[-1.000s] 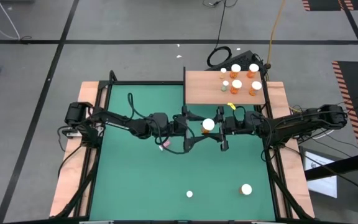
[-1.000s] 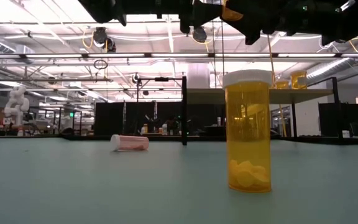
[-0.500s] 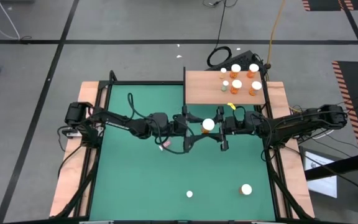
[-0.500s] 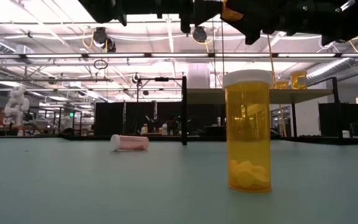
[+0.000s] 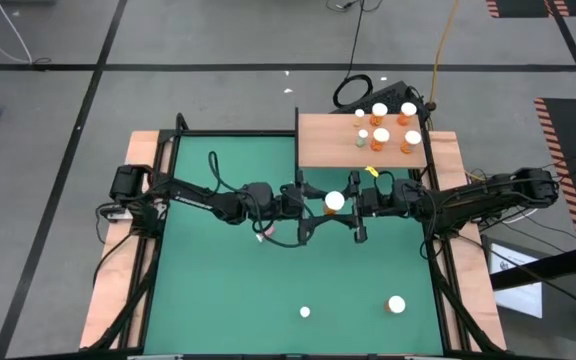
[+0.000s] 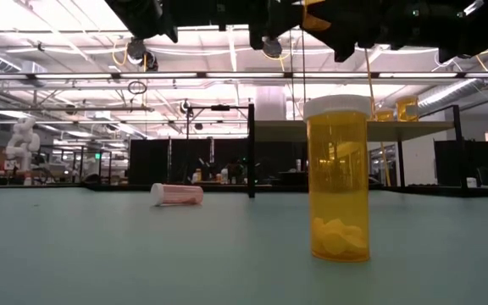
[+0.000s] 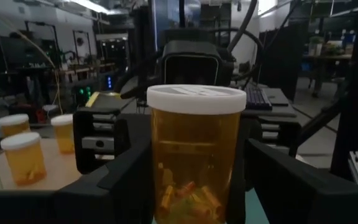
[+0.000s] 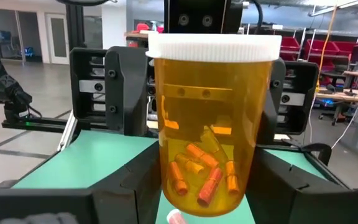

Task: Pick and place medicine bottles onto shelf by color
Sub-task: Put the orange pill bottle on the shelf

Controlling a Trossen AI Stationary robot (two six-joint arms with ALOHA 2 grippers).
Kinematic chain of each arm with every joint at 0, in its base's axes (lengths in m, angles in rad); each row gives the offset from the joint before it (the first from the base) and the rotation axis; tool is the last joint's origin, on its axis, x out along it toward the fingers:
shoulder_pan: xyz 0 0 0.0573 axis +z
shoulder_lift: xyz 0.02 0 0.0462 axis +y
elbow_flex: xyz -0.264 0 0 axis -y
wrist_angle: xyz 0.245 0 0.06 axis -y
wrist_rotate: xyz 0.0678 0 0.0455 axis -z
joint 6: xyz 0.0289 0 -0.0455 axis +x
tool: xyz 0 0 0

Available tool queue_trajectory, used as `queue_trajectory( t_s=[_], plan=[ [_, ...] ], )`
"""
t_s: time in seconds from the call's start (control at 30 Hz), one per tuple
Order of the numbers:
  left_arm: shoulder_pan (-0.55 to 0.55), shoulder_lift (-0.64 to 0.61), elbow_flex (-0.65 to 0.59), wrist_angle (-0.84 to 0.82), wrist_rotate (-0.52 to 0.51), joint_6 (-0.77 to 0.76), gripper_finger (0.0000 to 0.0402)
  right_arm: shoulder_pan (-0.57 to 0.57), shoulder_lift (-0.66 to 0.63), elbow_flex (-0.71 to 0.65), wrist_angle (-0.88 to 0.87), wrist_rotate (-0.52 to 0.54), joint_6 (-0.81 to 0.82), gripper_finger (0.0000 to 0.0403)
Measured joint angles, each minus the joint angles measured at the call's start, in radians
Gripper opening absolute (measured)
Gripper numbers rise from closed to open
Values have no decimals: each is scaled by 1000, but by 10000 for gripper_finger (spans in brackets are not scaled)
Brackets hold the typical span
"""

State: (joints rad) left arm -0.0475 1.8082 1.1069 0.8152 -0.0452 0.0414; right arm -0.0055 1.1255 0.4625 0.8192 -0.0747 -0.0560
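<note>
Both arms reach level to mid-mat — the right pincer [image 5: 320, 203] [image 5: 351, 203] clasps one orange bottle [image 5: 335, 201], the left sits around it.

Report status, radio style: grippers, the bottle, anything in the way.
Right gripper shut on orange bottle, mid-table. Left gripper at same bottle, opposite side. Shelf just beyond, other bottles at its right end; nothing between.

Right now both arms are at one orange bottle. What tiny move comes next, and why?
Probably the left gripper should close firmly on the bottle before the right gripper lets go. The right fingers hold it above the mat and the left gripper sits around it: likely a handover.
</note>
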Motion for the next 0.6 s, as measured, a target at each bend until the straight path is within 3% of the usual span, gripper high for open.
queue_trajectory(
  t_s=[0.37, 0.6],
  plan=[
    [0, 7, 0, 9, 1, 9, 273, -2, -1, 1, -5, 1, -8, 180],
    [2, 7, 0, 3, -2, 31, 219, -1, -1, 1, -4, 18, -11, 180]
  ],
)
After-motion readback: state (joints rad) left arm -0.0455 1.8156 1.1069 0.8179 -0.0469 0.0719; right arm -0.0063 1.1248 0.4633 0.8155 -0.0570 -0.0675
